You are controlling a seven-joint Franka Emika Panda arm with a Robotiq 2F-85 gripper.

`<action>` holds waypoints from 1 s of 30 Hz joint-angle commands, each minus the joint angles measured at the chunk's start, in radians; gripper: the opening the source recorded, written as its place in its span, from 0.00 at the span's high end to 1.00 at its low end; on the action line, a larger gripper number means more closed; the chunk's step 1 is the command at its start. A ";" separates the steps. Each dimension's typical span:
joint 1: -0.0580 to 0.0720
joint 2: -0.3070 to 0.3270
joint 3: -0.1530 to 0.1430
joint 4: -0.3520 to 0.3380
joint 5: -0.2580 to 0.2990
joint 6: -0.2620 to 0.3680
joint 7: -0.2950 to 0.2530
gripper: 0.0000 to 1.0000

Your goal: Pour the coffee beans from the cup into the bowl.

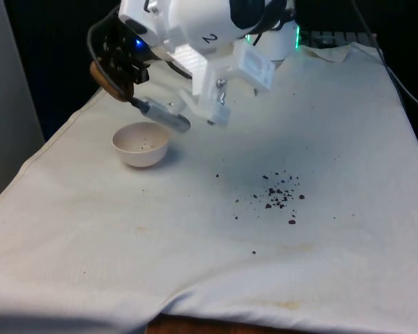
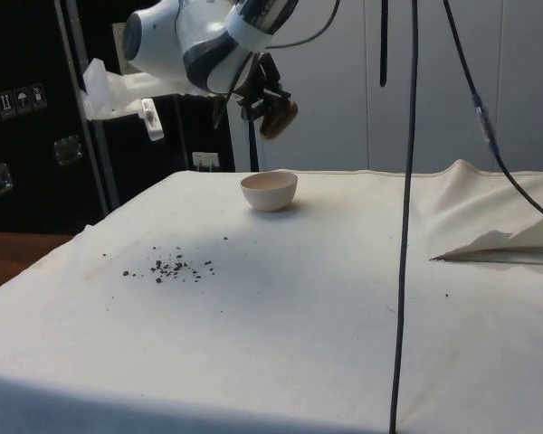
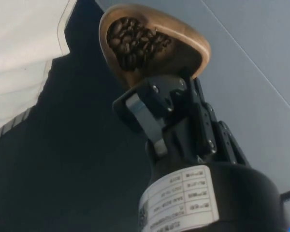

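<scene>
The gripper (image 1: 118, 69) is raised above the table (image 1: 195, 278) near the front view's left edge, its jaws pinching the rim of a brown wooden cup (image 1: 110, 80). In the wrist view the cup (image 3: 152, 41) is tilted, and its hollow holds a heap of dark coffee beans (image 3: 135, 41) (piled toward one side, none seen falling). In the side view the cup (image 2: 279, 117) hangs above the bowl (image 2: 270, 190), slightly to one side of it and clear of it.

The pale bowl (image 1: 141, 144) stands upright on the white cloth; a few dark specks lie at its bottom, too small to identify with certainty.

Further toward the front view's right, well apart from the bowl, a scatter of dark bits (image 1: 279, 195) lies loose on the cloth.

The cup's outer shape is partly hidden by the fingers (image 3: 145, 116).
</scene>
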 commanded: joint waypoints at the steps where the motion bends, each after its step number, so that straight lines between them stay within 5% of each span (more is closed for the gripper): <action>1: 0.008 0.010 0.003 0.004 -0.008 -0.016 0.011 1.00; 2: 0.001 0.004 0.005 0.001 -0.005 -0.007 0.007 1.00; 30: 0.017 0.123 0.071 0.068 -0.144 -0.173 0.095 1.00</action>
